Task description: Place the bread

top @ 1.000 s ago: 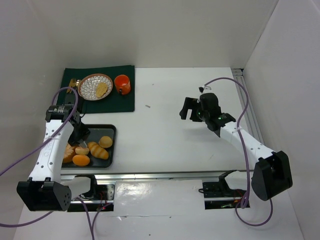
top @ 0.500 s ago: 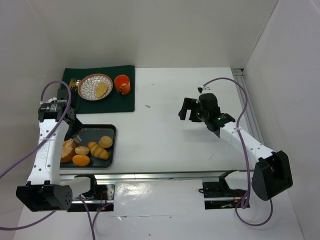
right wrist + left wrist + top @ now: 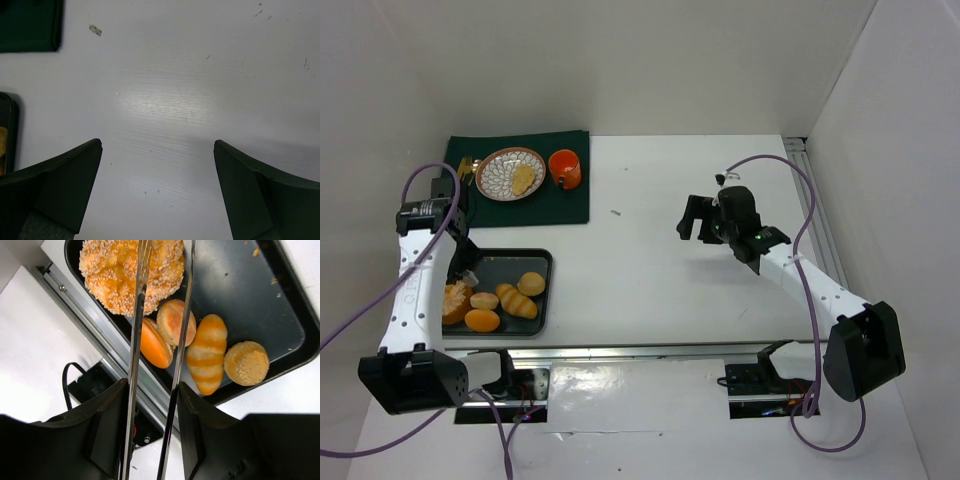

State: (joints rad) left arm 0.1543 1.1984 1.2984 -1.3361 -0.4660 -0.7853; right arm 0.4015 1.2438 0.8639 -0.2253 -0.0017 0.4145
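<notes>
Five buns (image 3: 176, 321) sit packed along the front of the tray (image 3: 250, 305), so my left end effector (image 3: 152, 425), gripping empty tongs (image 3: 135, 365), might nip two; right end effector (image 3: 157, 143) gapes wide.

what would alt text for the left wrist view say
The left hand holds open metal tongs over a black tray of five breads. They are a large seeded bun, a round roll, an orange oval roll, a striped long roll and a small round bun.
</notes>
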